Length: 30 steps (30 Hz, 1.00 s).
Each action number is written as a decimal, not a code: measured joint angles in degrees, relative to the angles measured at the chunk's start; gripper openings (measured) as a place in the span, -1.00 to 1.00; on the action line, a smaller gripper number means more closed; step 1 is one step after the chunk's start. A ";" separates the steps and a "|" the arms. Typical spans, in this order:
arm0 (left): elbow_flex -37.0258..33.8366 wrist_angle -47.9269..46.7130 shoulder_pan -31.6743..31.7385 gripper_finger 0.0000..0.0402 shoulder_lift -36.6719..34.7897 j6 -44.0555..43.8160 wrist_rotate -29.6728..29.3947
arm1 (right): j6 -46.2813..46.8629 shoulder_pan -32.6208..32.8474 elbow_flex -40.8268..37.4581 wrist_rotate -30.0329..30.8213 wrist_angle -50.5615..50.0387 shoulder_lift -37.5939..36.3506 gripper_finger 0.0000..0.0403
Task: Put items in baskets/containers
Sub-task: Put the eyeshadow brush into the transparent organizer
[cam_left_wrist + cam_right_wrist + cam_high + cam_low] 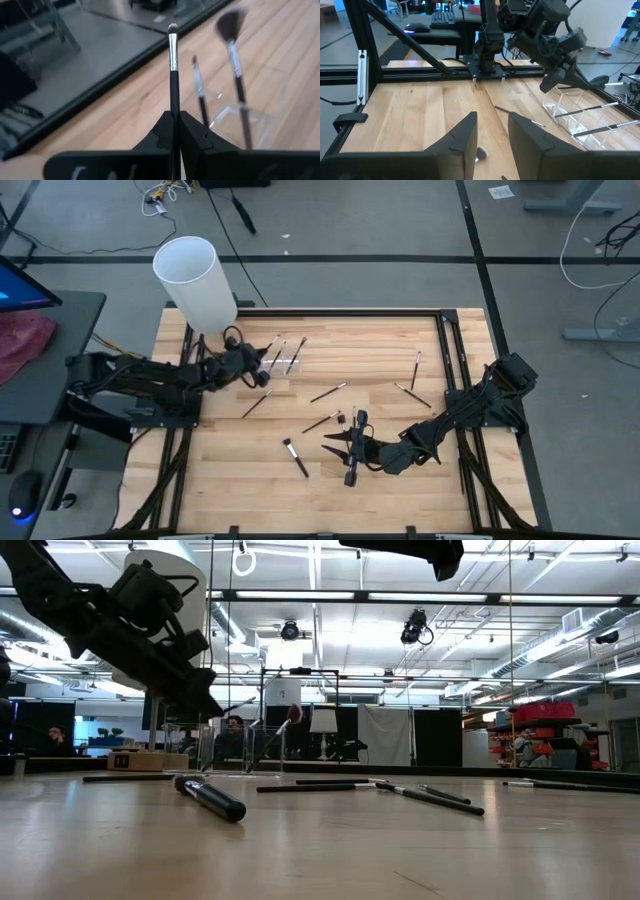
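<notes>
A: Left gripper [174, 117] clamped on a thin makeup brush [173, 65], handle pinched between the fingers, bristles pointing away from the wrist. Hovering by the far edge of the worktop [400, 480], toward its left corner, just beside the clear holder [260, 100].

B: Holder contents?

A: Two brushes leaning in it: fan brush [235, 65] and a smaller one [198, 85]. Held brush just taken out.

B: Then carry it away from the holder first. Hard to see those clear walls, so go by the two leaning brushes, not the rim. Lower slowly, release only once the brush is close to the worktop.

A: Risk?

B: Probably a light holder, so any side push could slide or tip it. Also avoid clipping the fan brush on the way out. Tall white cylinder [195, 280] close behind: lift straight up when leaving, no swing toward it.

A: Right gripper [492, 135] part open, well above the worktop's middle near the front edge, a brush head [480, 154] showing between its fingers. Nothing gripped.

B: Fine, well apart from the left arm. No conflict.

A: Remaining work?

B: Just the two brushes in the holder. Loose brushes already scattered mid-worktop, e.g. thick brush [296, 457] toward the front edge, thin ones [328, 392] in the centre and [416, 370] toward the right edge. Late in the task, by the look of it.
</notes>
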 joint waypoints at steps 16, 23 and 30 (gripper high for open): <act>0.02 17.70 -13.51 -0.95 0.00 6.55 -0.86 | 5.52 -3.69 0.00 -7.64 -1.86 0.09 -0.43; 0.04 25.95 -23.87 -0.95 0.03 5.77 5.84 | 5.37 -10.87 0.00 -10.18 0.21 0.37 -0.36; 0.08 30.38 -33.22 -0.95 0.07 5.19 6.50 | 0.51 -16.92 0.00 -17.29 9.23 0.37 -0.09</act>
